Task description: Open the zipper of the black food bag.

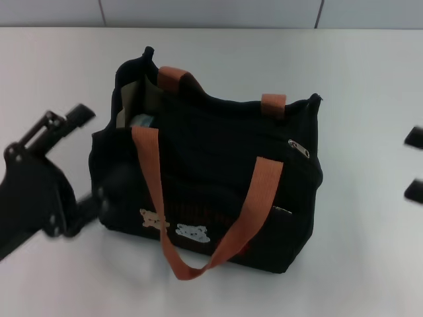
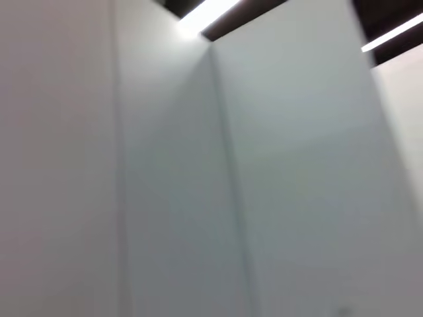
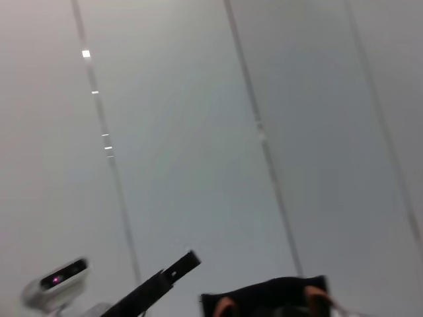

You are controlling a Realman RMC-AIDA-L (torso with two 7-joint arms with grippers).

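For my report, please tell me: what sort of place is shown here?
Probably a lab or test room, not a home. The black food bag sits alone on a plain white table, grey wall panels stand behind, and strip ceiling lights show above.

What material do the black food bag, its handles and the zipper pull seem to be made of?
Black food bag: matte woven fabric, apparently; it slumps and creases.
Handles: orange-brown webbing, flat and limp.
Zipper pull: probably metal; small, silver and shiny.

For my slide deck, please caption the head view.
Boxy black fabric food bag on white table, top zipper open; left gripper beside it.
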